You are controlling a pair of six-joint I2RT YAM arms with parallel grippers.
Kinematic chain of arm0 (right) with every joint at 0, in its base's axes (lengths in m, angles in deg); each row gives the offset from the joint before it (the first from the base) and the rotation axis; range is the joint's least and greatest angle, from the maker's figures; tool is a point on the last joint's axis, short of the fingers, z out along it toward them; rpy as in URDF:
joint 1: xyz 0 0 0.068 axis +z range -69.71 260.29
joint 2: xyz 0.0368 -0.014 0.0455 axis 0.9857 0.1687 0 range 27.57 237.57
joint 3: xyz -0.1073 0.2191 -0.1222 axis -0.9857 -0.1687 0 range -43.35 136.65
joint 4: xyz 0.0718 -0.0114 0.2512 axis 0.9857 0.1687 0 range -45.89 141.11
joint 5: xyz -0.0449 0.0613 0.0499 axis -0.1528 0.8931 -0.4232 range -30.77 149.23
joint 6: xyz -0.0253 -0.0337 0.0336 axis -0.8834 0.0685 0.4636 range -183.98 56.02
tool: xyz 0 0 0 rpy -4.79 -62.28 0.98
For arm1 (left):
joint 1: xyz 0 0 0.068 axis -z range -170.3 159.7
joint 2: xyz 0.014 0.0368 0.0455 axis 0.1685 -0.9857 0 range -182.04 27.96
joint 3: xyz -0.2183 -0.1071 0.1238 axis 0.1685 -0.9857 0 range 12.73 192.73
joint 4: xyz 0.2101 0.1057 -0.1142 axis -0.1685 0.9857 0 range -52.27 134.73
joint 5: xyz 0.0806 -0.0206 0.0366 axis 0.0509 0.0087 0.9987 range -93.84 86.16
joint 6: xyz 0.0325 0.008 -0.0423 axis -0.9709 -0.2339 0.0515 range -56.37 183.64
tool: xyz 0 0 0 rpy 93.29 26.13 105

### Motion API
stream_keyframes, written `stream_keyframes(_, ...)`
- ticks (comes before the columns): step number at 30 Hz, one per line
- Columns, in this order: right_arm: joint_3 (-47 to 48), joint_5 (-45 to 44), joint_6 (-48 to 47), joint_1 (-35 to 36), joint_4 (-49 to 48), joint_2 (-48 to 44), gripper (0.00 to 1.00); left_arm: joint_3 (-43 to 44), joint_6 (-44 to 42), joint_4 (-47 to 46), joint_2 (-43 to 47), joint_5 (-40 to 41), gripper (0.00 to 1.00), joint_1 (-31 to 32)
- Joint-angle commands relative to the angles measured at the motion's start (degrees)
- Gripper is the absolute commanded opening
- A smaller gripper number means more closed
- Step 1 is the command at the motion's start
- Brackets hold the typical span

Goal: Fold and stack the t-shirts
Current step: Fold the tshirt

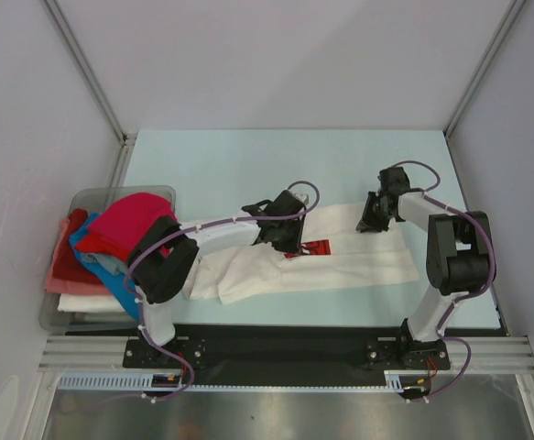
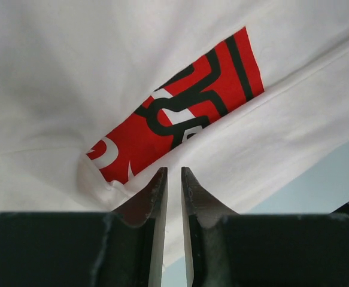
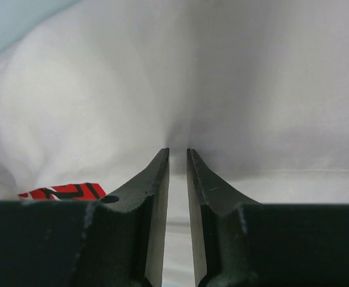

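A white t-shirt (image 1: 340,264) lies partly folded in a long band across the near middle of the pale blue table (image 1: 248,165). Its red chest print (image 1: 314,247) shows between the two grippers. My left gripper (image 1: 285,240) is down on the shirt just left of the print (image 2: 180,113), jaws nearly together with smooth cloth beneath the tips (image 2: 174,170). My right gripper (image 1: 372,223) is on the shirt, well in from its far edge, jaws closed to a slit (image 3: 178,150) with white cloth drawn up to them. The print peeks in at the left of the right wrist view (image 3: 63,192).
A clear grey bin (image 1: 111,192) stands at the left edge, holding a magenta-red tee (image 1: 129,225), a blue one (image 1: 92,252), a dark pink one (image 1: 65,266) and a white one (image 1: 83,302). Grey walls close in the table at the back and sides.
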Motion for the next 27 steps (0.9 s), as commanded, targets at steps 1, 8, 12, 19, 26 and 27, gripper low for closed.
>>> stream_keyframes(1,-3.81,-0.62,-0.77,0.3,-0.3,-4.69,0.23,0.79,0.79,-0.06,3.66,1.26,0.19,-0.38)
stream_keyframes(8,-8.21,1.75,-1.39,-2.33,0.66,-9.26,0.23,-0.35,0.61,3.02,9.18,3.98,0.22,-3.97)
stream_keyframes(12,-8.21,1.67,-1.48,-3.91,2.06,-13.31,0.25,-6.93,1.58,3.82,16.91,8.64,0.24,-8.09)
stream_keyframes(19,-6.01,-1.76,-0.25,-6.2,2.42,-15.69,0.36,-18.97,4.91,3.64,29.22,10.66,0.43,-16.8)
stream_keyframes(26,-4.52,-9.22,1.77,-6.12,0.31,-12.44,0.39,-25.05,9.92,4.95,31.62,13.83,0.47,-21.03)
stream_keyframes(27,-4.08,-10.27,2.38,-5.85,0.22,-11.13,0.4,-24.27,11.67,6.7,29.61,15.05,0.47,-21.29)
